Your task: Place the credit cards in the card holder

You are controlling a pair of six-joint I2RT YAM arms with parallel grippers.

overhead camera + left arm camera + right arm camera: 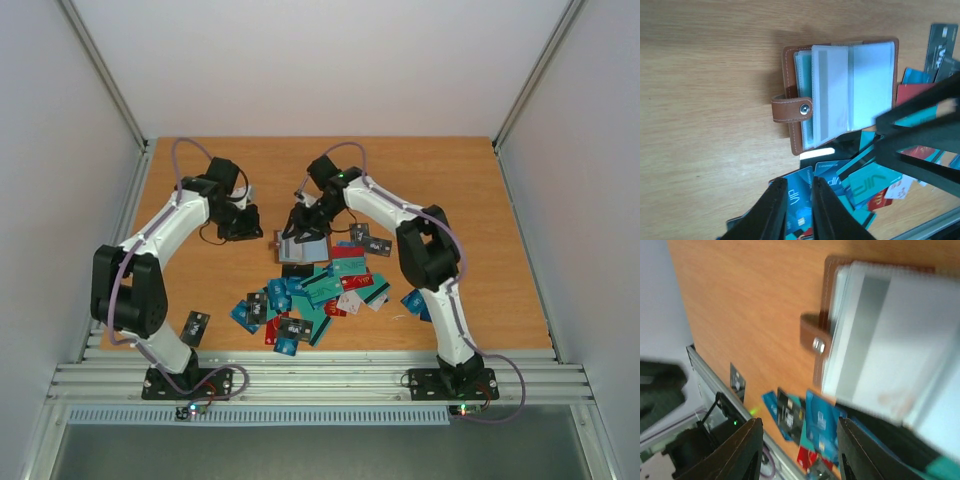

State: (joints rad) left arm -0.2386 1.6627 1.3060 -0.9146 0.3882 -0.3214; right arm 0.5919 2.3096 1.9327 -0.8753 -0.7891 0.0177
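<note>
Two black fingers of the left gripper [800,186] fill the bottom of the left wrist view. They stand a narrow slit apart, with nothing caught between them. Through that slit shows a blue plastic card, part of the heap of thin rectangular credit cards [860,180], mostly blue and teal with some red and black, which spreads from under these jaws off to their right.

Straight ahead of the left jaws, just past the edge of the heap, lies the small brown leather-like card holder [789,75]. It is lying open on the orange-brown wooden table [450,190], its clear plastic sleeves fanned upward and its snap strap pointing away to the left. No card can be made out in the sleeve on top.

The right gripper [799,426] has its two black fingers about half apart, and nothing is seen between them; only tabletop and a few loose cards show in the gap. The card holder sits ahead of these jaws and to their right, blurred and filling much of that view. From the left wrist, the right gripper's dark fingers cross over the holder's right edge, above a teal card. From above, the left gripper sits just left of the holder and the right one over it, and the card heap lies nearer the arm bases.
</note>
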